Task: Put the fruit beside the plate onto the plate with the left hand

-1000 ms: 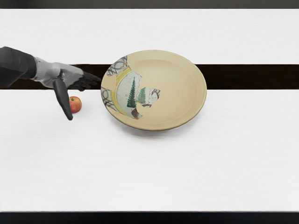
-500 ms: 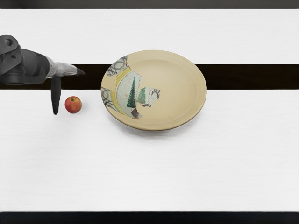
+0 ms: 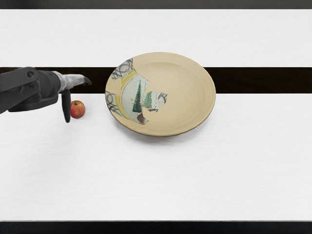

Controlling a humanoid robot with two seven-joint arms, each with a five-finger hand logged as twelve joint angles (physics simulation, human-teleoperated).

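The left hand has moved right, and its down-hanging finger is now just beside the apple. The fingers are spread and hold nothing. The apple stays on the table, left of the plate. It is round, so its pointing cannot be told.

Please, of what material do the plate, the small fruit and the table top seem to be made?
Plate: probably glazed ceramic, cream with a soft sheen, and a painted tree design on its left part.
Fruit: looks like an apple, with smooth, slightly glossy red and yellow skin.
Table top: white and matt, perhaps painted wood or laminate. No grain shows clearly enough to say which.
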